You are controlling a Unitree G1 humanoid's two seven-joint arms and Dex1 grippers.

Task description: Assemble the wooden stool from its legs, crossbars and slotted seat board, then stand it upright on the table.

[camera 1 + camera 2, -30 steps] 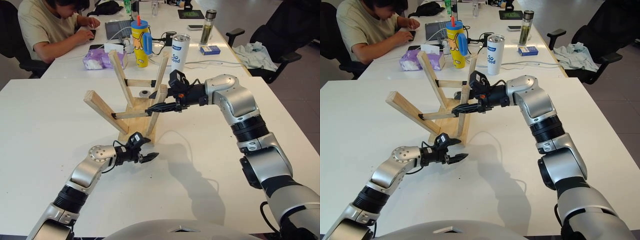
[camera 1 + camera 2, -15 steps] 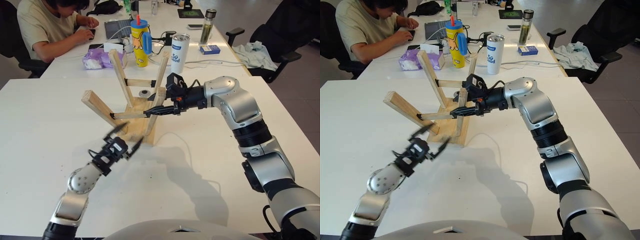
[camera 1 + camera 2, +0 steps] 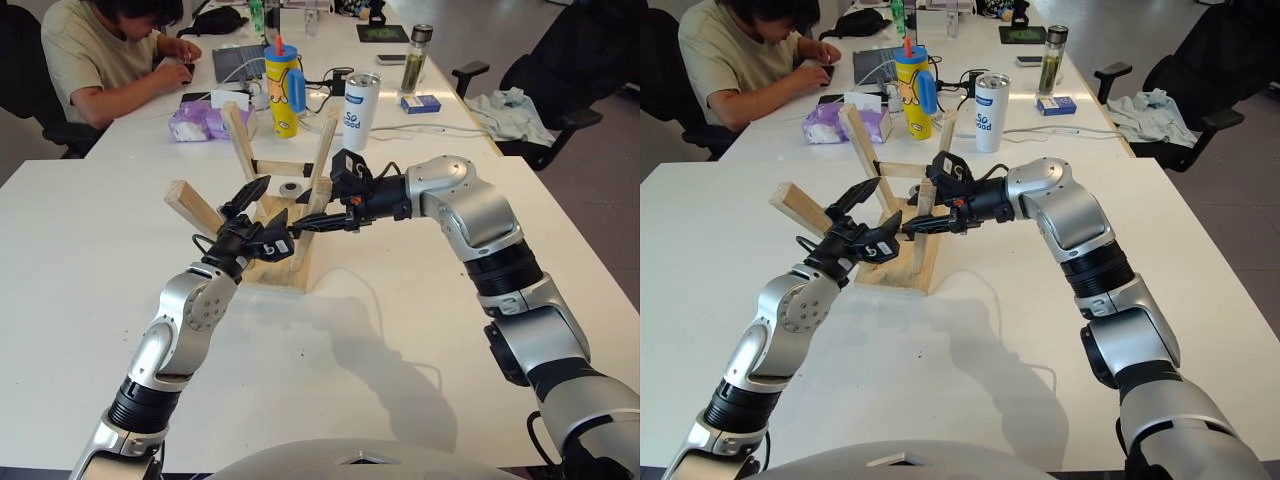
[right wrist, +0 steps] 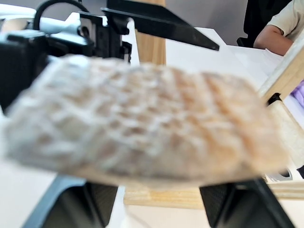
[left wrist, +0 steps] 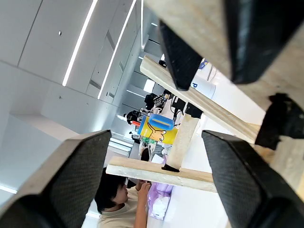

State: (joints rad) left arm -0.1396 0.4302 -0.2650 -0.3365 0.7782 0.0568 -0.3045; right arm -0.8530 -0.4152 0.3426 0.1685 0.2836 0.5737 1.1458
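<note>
Currently on record. Item one: stool (image 3: pixel 281 167), assembled, is standing upside down at the middle of the white table (image 3: pixel 420 330). Its seat board (image 3: pixel 285 272) is resting low on the tabletop, and its legs (image 3: pixel 240 140) are slanting up toward the left and the right.

Item two: right gripper (image 3: pixel 305 228) is reaching in from the right and clamping its thin fingers (image 3: pixel 325 221) on a wooden member of the stool well above the seat board. The right wrist view is showing pale wood close between the gripper's two sides. Whether that member is a leg or a crossbar cannot be told.

Item three: left gripper (image 3: pixel 262 206) is hovering at the stool's near left side, jaws spread wide and grasping nothing, just beside the right gripper's fingertips.

Item four, standing on the far table, well apart from the stool: yellow cup (image 3: pixel 283 85), white tumbler (image 3: pixel 360 97), dark bottle (image 3: pixel 416 55), blue box (image 3: pixel 420 100), purple pack (image 3: pixel 195 120).
</note>
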